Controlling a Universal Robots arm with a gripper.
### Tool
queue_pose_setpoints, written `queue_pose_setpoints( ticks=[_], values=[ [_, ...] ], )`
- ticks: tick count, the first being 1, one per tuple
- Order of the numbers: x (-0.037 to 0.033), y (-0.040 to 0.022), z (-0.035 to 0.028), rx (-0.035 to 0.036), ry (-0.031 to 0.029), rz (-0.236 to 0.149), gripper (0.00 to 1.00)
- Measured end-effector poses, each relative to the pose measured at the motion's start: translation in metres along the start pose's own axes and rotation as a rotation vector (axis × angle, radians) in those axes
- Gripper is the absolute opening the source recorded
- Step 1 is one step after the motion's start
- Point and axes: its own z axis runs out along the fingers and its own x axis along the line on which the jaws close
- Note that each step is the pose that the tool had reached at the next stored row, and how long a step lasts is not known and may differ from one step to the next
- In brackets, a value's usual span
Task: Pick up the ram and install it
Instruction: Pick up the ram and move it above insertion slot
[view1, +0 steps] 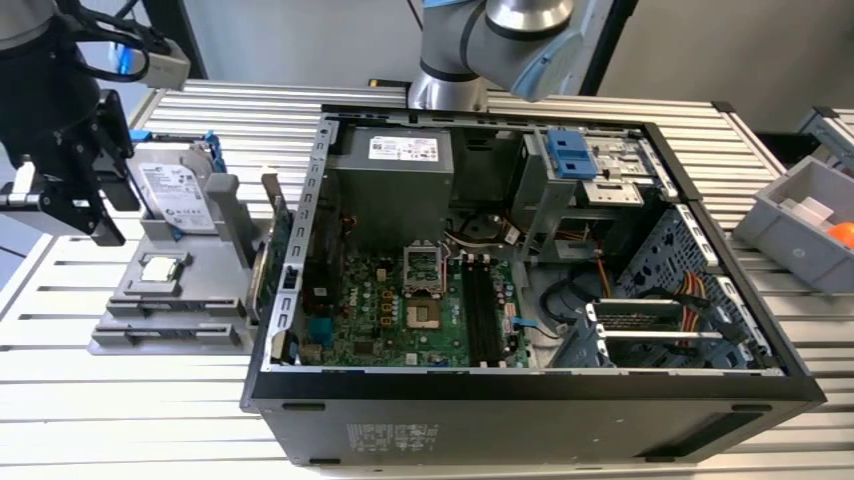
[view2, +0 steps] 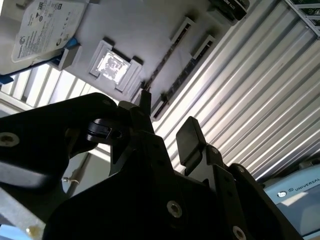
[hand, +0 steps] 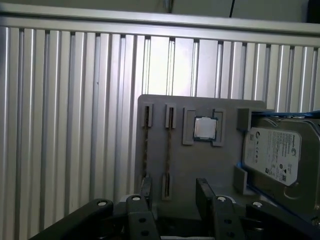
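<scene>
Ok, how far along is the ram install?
Nothing looks done yet: the ram sits on edge in the gray holder, ungripped. In hand: nothing; the hand is open, hovering over the holder's ram end. Left: the pickup and the install; the memory slots in the case look empty.

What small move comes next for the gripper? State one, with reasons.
Probably lower the open gripper toward the ram stick standing on edge in the gray holder: it holds nothing, hangs above the holder, and that stick roughly lines up with the gap between its jaws.
</scene>
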Motion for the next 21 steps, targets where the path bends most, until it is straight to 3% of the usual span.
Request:
queue_pose_setpoints(
  ticks=[10,21],
  values=[
    [0.0012,-0.0002,0.0055,-0.0004,-0.0001,0.000,1.00],
    [0.0028,-0.0004,0.0201,-0.0011,0.0000,0.000,1.00]
  ],
)
